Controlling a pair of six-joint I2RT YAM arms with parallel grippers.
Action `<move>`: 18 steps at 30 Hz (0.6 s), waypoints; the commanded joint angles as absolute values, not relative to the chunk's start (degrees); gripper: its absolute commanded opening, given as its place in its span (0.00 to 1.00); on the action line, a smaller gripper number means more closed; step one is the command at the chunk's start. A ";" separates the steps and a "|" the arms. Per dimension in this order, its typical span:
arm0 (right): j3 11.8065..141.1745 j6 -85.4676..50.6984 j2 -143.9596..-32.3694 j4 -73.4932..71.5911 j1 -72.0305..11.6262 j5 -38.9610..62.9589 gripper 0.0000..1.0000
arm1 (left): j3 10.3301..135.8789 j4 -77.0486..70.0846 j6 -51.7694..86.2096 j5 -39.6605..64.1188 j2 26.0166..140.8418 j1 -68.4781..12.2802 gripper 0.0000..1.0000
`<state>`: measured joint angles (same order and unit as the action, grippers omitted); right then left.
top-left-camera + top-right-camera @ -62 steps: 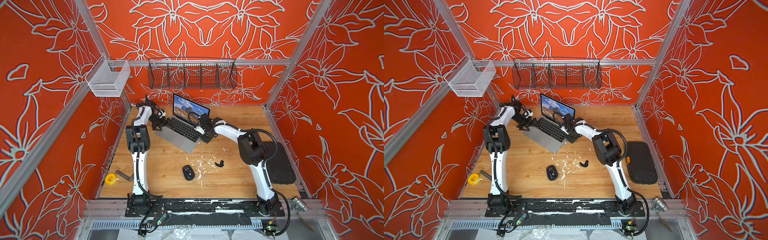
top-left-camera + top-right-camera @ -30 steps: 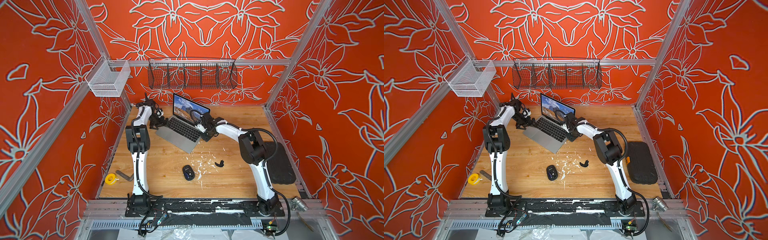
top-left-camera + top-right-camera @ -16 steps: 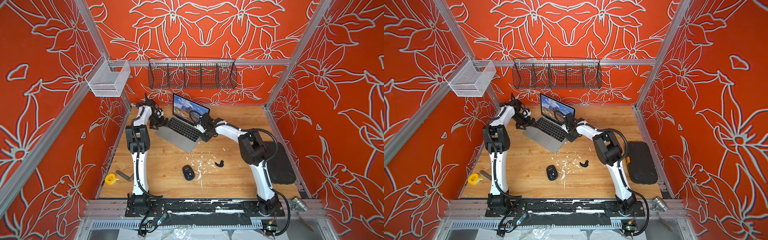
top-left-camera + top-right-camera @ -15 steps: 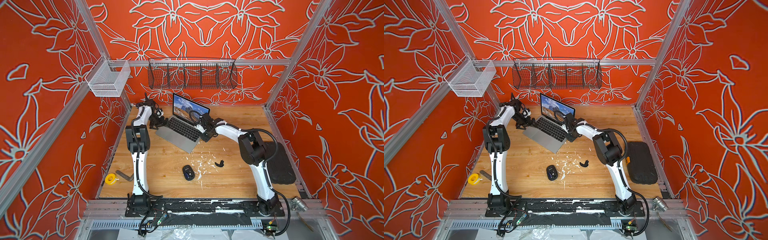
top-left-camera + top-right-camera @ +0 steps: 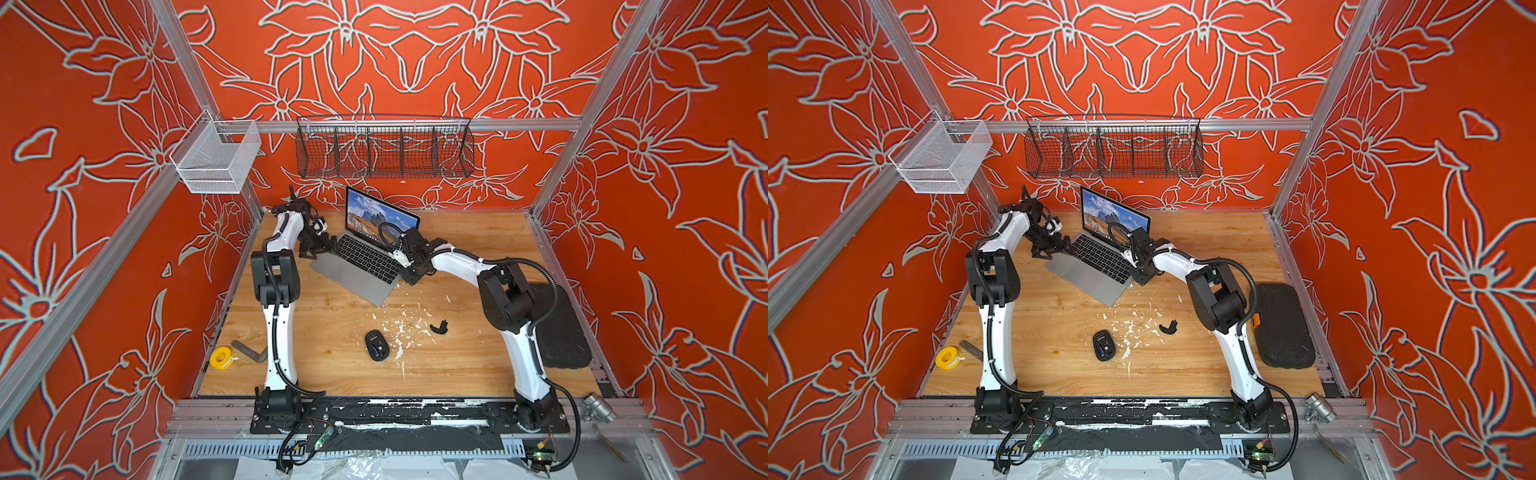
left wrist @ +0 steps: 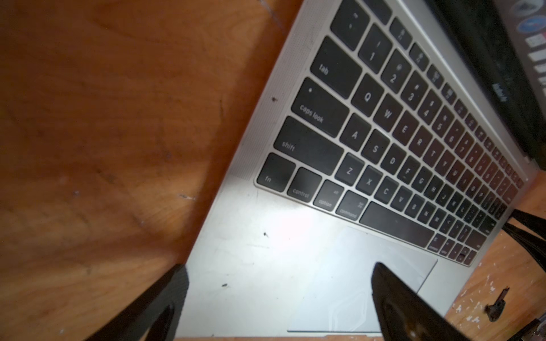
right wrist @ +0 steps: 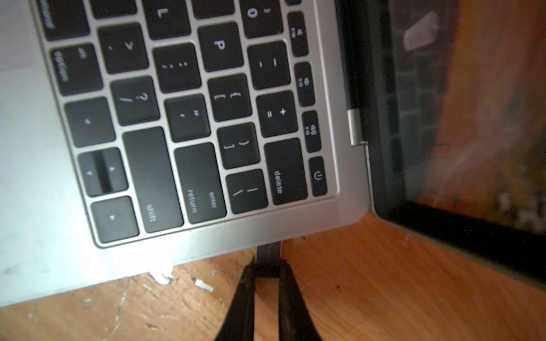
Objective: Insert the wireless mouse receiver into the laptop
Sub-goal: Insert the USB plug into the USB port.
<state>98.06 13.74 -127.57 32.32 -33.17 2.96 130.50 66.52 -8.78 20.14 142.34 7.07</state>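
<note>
Item: tiny dark stub-like wireless mouse receiver [image 7: 268, 256]. Long axis is lying level with light wooden tabletop [image 7: 369, 280], square to right side edge of slim silver-grey laptop [image 7: 38, 206]. Plug end is being pointed into that edge near delete-key corner, tip meeting edge.
Right gripper [image 7: 267, 270]: jaws narrow, receiver's dark cap being pinched between them.
Left gripper [image 6: 279, 270]: jaws being spread wide over laptop's front left palm-rest, nothing being held; contact cannot be told.
</note>
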 commanded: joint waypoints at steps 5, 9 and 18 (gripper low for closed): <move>98.60 15.74 -130.82 31.20 -34.40 9.64 0.06 | 129.12 67.97 -9.49 17.16 144.57 8.01 0.97; 98.94 13.46 -130.92 31.43 -33.19 10.96 0.05 | 129.15 67.96 -9.49 17.23 144.36 8.52 0.97; 102.14 13.22 -132.92 34.77 -31.89 16.04 0.05 | 129.02 67.95 -9.75 18.13 143.78 8.79 0.97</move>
